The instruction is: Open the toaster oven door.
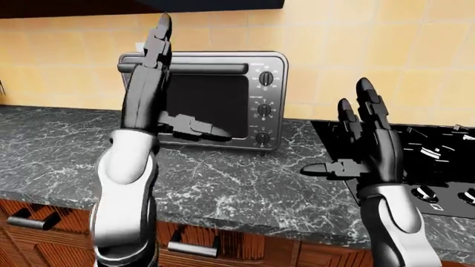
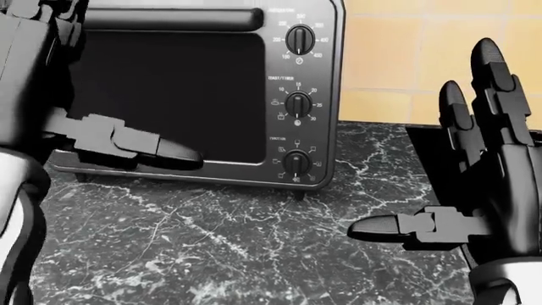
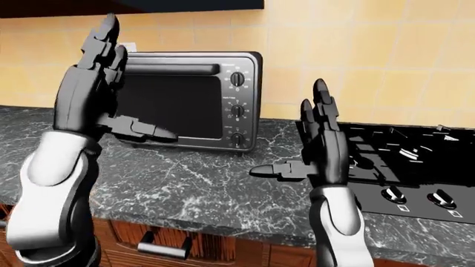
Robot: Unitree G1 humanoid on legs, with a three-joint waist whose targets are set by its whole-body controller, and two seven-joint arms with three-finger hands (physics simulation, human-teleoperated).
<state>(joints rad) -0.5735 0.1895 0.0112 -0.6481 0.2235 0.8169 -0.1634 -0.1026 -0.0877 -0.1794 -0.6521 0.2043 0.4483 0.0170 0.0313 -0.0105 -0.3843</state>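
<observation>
The grey toaster oven (image 1: 215, 100) stands on the black marble counter (image 1: 223, 178) against the tiled wall. Its dark glass door (image 2: 186, 89) is shut, with a bar handle (image 3: 174, 69) along the top. Three knobs (image 2: 298, 103) run down its right panel. My left hand (image 3: 137, 78) is raised and open, fingers pointing up before the door's left part, thumb (image 2: 161, 149) across the lower glass; whether it touches is unclear. My right hand (image 1: 334, 128) hovers open over the counter, right of the oven and apart from it.
A black cooktop (image 1: 423, 150) with knobs (image 1: 425, 192) lies at the right, partly behind my right hand. Wooden drawers with bar handles (image 1: 189, 250) sit below the counter edge. A dark cabinet (image 1: 207, 4) hangs above the oven.
</observation>
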